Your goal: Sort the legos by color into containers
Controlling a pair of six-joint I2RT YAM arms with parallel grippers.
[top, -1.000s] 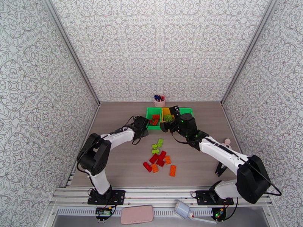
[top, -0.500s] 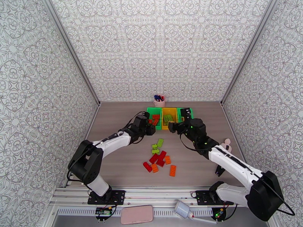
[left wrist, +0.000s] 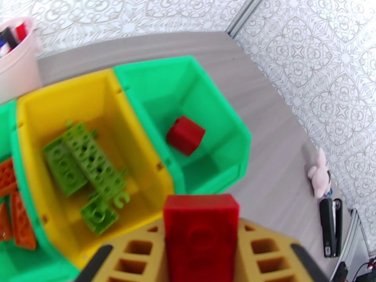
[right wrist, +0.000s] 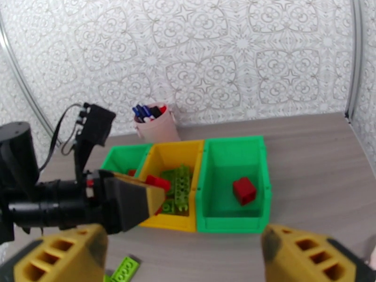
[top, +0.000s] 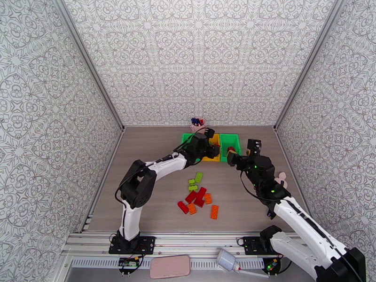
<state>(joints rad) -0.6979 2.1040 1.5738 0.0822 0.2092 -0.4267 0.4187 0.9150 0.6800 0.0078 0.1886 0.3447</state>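
My left gripper (left wrist: 201,240) is shut on a red lego (left wrist: 201,229) above the near wall of the yellow container (left wrist: 136,151). The top view shows this gripper (top: 211,150) over the yellow container (top: 214,158). Green legos (left wrist: 84,160) lie in the yellow container. Orange legos (left wrist: 11,203) lie in the left green container (left wrist: 19,264). One red lego (left wrist: 185,134) lies in the right green container (left wrist: 216,113). My right gripper (right wrist: 183,264) is open and holds nothing, back from the containers on their near right (top: 233,158).
Loose legos lie mid-table: green (top: 195,180), red (top: 195,196) and orange (top: 214,211). A pink pen cup (top: 198,124) stands behind the containers by the back wall. A small pink toy (top: 282,176) and a black stapler (left wrist: 330,226) lie at the right.
My left arm has swung right with the red lego, from the left green container to over the yellow one. My right arm has drawn back to the right, away from above the containers.
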